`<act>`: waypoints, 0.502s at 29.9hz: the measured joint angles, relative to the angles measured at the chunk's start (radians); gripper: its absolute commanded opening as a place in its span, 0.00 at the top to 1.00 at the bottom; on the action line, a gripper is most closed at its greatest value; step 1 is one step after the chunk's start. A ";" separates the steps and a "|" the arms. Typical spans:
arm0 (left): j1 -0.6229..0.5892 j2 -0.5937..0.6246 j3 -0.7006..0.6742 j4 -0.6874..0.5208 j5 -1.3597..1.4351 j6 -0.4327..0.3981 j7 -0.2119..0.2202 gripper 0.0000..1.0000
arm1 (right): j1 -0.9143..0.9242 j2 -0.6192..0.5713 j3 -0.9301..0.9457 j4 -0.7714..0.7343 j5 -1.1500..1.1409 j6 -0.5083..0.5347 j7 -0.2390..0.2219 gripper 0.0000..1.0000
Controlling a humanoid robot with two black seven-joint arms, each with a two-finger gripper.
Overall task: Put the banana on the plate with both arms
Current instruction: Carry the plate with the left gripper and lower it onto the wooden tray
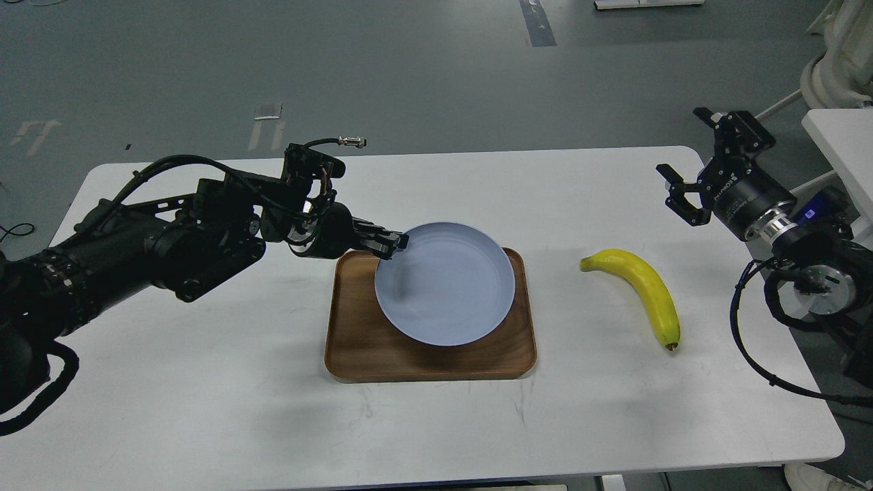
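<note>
My left gripper (397,243) is shut on the left rim of the pale blue plate (447,286) and holds it over the right half of the brown wooden tray (354,341). I cannot tell if the plate touches the tray. The yellow banana (644,286) lies on the white table to the right of the tray, stem end up-left, dark tip toward me. My right gripper (685,160) is open and empty, in the air above the table's far right edge, beyond the banana.
The white table (204,382) has bare surface on the left and front. A white stand (842,146) and other white equipment are past the right edge. Grey floor lies beyond the far edge.
</note>
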 measured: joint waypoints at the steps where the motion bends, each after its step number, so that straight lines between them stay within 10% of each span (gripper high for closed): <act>1: 0.002 -0.010 0.011 0.017 0.000 0.004 0.000 1.00 | 0.000 0.000 0.000 0.000 0.000 0.000 0.000 0.00; 15: 0.006 -0.065 0.070 0.089 -0.010 0.007 0.000 1.00 | -0.002 0.001 0.000 -0.001 0.000 0.000 0.000 0.00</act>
